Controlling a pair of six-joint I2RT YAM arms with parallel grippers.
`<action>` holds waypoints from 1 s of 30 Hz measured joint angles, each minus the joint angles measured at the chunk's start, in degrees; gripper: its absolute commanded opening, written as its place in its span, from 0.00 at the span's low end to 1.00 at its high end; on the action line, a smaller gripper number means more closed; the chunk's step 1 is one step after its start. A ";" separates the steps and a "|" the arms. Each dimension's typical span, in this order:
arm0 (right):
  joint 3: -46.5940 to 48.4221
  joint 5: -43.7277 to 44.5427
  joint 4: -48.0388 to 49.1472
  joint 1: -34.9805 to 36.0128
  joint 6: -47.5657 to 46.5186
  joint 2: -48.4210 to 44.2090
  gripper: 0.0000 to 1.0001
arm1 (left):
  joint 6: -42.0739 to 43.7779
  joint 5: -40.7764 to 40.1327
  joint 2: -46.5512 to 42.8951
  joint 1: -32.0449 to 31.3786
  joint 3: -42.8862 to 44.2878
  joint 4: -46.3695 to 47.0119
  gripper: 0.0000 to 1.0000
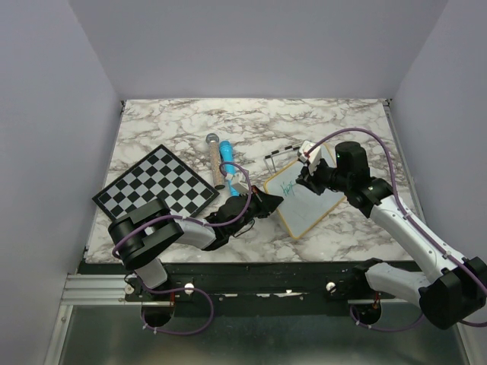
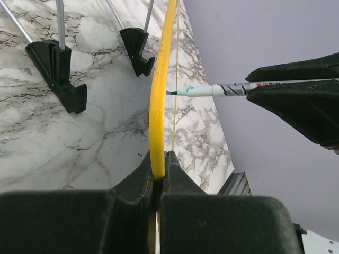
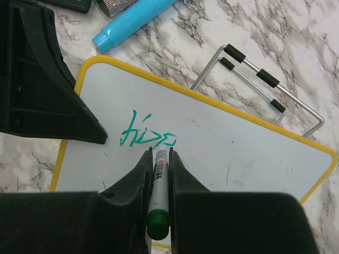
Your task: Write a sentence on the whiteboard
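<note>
Clamping the whiteboard [image 3: 254,153] rim, left hand [image 2: 159,172] leaves its face uncovered

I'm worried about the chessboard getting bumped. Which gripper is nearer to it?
Left. The left gripper sits just right of the chessboard, clamped on the whiteboard edge; the right gripper is farther right, over the whiteboard, holding a green marker.

Green handwriting [image 3: 143,136] on whiteboard [image 3: 238,143] — hard to read, scrawled; marker [image 3: 158,185] label print unreadable.
</note>
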 measured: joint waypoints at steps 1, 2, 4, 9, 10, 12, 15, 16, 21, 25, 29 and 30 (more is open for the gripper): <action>0.00 -0.07 -0.02 0.00 0.24 0.00 0.01 | -0.02 0.00 0.00 0.00 0.00 0.00 0.00; 0.00 -0.17 -0.02 -0.02 0.50 -0.11 0.00 | -0.02 0.02 0.00 0.00 0.00 0.00 0.00; 0.00 -0.35 -0.09 -0.02 1.14 -0.42 0.01 | 0.04 0.04 0.00 0.00 0.00 0.09 0.00; 0.00 -0.42 -0.07 -1.95 2.51 -1.70 0.01 | 0.09 0.04 0.00 -0.02 -0.02 0.11 0.00; 0.00 -0.39 -0.04 -2.78 2.75 -1.81 0.00 | 0.09 0.04 0.00 0.00 -0.04 0.15 0.00; 0.00 -0.37 -0.04 -4.15 3.02 -1.81 0.01 | 0.07 0.07 0.00 -0.02 -0.09 0.22 0.00; 0.00 -0.33 -0.04 -5.01 3.15 -1.60 0.01 | 0.09 0.13 0.00 0.00 -0.11 0.26 0.00; 0.00 -0.37 -0.04 -5.01 3.15 -1.44 0.00 | 0.09 0.15 0.00 0.00 -0.11 0.26 0.00; 0.00 -0.85 -0.02 -5.01 3.15 0.04 0.01 | 0.11 0.20 0.00 0.00 -0.11 0.28 0.00; 0.11 -1.81 -0.02 -5.01 3.15 1.16 0.00 | 0.07 0.17 0.00 0.00 -0.15 0.24 0.00; 0.39 -2.34 -0.02 -5.14 3.15 1.55 0.01 | 0.04 0.20 0.02 0.00 -0.22 0.28 0.00; 0.39 -2.34 -0.02 -5.14 3.15 1.60 0.01 | 0.02 0.20 0.02 0.00 -0.22 0.28 0.00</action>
